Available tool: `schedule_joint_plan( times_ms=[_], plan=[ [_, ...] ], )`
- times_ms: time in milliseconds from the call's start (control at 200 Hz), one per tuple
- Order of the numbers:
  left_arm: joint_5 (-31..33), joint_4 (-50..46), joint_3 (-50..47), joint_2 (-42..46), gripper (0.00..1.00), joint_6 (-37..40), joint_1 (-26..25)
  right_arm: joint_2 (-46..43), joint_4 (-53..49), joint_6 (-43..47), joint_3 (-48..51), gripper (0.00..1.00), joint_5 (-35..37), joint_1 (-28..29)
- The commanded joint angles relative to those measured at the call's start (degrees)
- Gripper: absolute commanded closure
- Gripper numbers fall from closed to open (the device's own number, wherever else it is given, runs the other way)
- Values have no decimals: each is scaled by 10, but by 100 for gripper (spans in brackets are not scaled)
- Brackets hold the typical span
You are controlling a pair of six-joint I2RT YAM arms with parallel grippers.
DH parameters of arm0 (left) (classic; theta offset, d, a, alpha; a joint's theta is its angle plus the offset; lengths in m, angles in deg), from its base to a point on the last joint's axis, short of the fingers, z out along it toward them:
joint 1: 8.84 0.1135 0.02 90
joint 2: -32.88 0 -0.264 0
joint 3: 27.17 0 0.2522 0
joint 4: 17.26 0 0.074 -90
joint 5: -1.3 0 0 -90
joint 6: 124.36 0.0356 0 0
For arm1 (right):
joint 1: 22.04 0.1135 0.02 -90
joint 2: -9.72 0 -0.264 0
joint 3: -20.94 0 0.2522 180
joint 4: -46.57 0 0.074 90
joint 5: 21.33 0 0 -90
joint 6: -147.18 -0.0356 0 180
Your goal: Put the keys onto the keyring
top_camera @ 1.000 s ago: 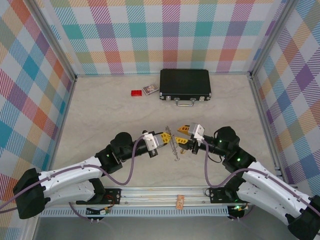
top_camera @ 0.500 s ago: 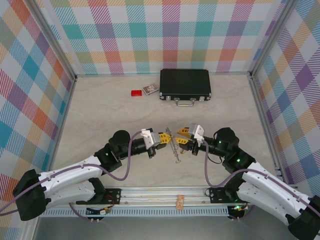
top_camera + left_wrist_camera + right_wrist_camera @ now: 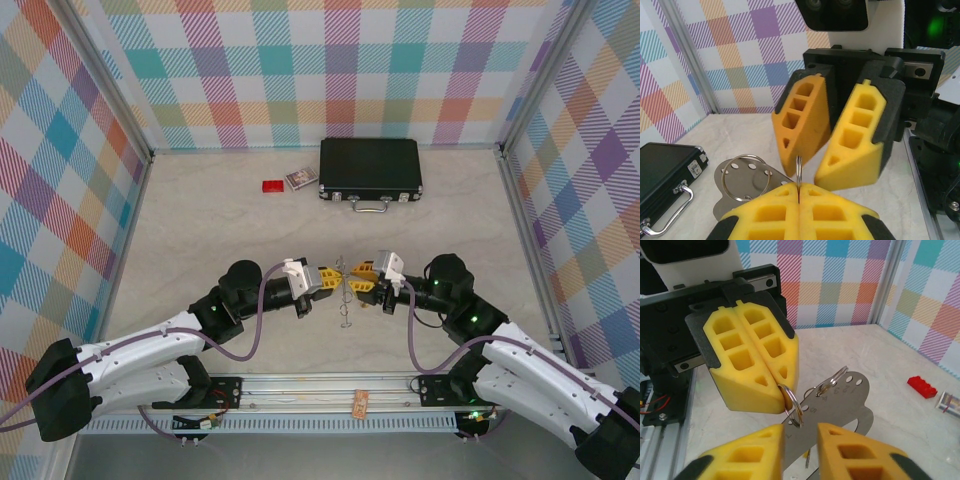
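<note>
My left gripper [image 3: 799,189] is shut on the keyring [image 3: 798,172], a thin steel split ring seen edge-on. That keyring [image 3: 791,401] is threaded through a hole in a flat metal plate [image 3: 850,400] with numbered holes. A second ring [image 3: 834,380] hangs from another hole. My right gripper [image 3: 801,440] is open, with its fingers on either side of the plate just below the keyring. In the top view the two grippers meet tip to tip, left gripper [image 3: 334,279], right gripper [image 3: 361,284], and the plate [image 3: 346,303] dangles between them. Under the plate is a thin sliver with a yellowish bit [image 3: 807,458]. I cannot tell whether it is one of the keys.
At the back of the table lies a black case [image 3: 370,167] with a silver handle. Left of it are a small red block [image 3: 272,186] and a little box [image 3: 301,179]. A metal rail [image 3: 300,390] runs along the near edge, and plaid walls close three sides.
The two grippers have drawn closer together around the ring. My right jaws have narrowed. The plate has swung from a slant to hanging nearly straight down.
</note>
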State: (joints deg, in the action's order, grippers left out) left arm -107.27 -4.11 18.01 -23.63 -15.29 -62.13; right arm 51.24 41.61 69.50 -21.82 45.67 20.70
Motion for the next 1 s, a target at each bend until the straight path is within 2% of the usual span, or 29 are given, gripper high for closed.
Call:
schedule_joint_plan(
  times_ms=[0,175,335,520,640,685,860,1000],
  plan=[
    [5,7,21,10,100,3,6,-9,-11,-18,-22,73,23,2],
    [35,-9,25,5,100,-7,8,-13,-86,-122,-27,74,175,-2],
    [54,1,13,3,100,-31,20,20,-166,-209,-35,75,214,-16],
    [57,26,-14,4,100,-52,35,77,-221,-276,-38,73,214,-42],
    [53,34,-21,5,100,-58,40,117,-240,-295,-38,75,186,-72],
    [51,37,-23,5,100,-59,42,133,-244,-299,-38,78,179,-82],
    [42,49,-33,2,100,-66,45,200,-233,-305,-38,77,132,-117],
    [40,59,-39,5,100,-69,46,272,-275,-280,-84,78,114,-127]
  ],
)
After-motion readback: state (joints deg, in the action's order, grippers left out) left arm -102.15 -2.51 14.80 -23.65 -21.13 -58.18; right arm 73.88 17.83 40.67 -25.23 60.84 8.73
